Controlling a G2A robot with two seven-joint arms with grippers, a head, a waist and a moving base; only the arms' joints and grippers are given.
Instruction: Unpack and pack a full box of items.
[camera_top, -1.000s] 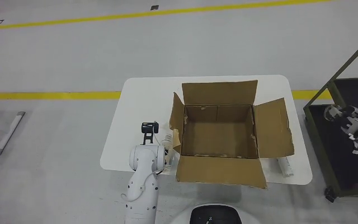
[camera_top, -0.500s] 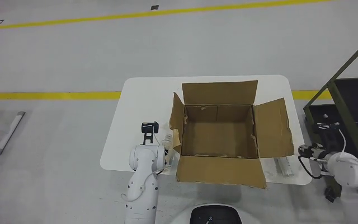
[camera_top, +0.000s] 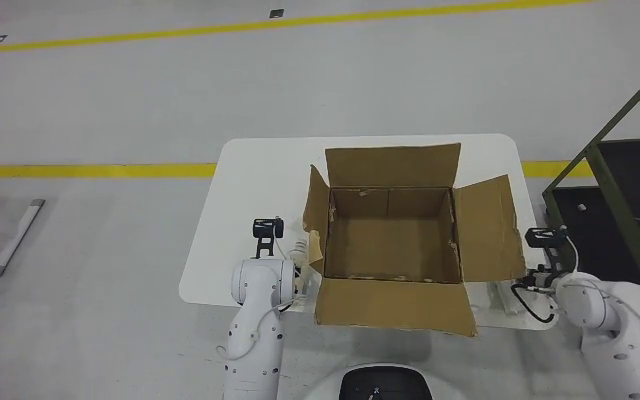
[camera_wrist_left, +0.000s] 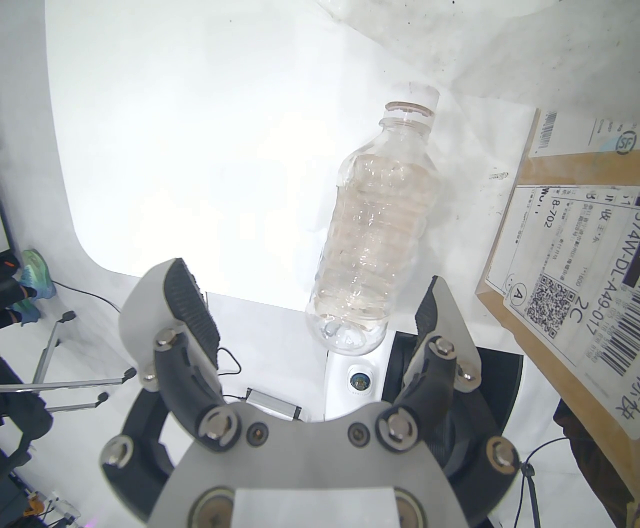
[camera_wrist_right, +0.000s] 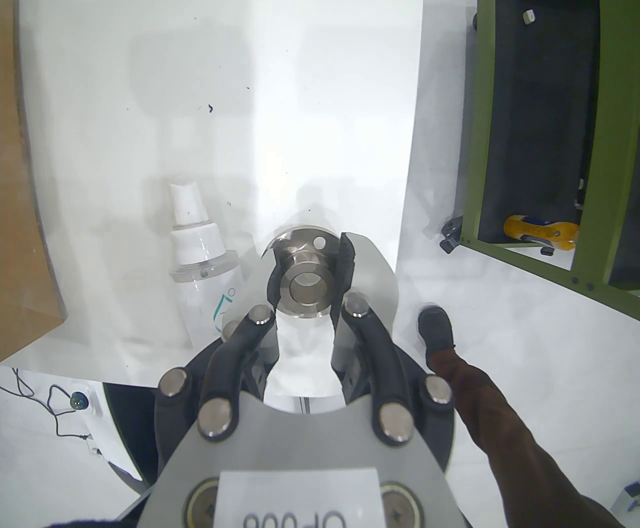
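Observation:
An open cardboard box stands mid-table with its flaps spread and a bare inside. A clear plastic bottle lies on the white table beside the box's left wall. My left gripper is open, its fingers on either side of the bottle's base without touching it. My right gripper is shut on a small steel cylindrical fitting, just above the table's front right corner. A white spray bottle lies right beside it, also seen as the spray bottle by the box's right flap.
A green-framed cart with a black shelf stands off the table's right edge; a yellow bottle lies in it. The box's front flap hangs toward me. Bare table lies left of and behind the box.
The right arm swung from the cart at the right over to the table's front right corner, carrying the steel fitting. The left arm and the clear bottle stayed still.

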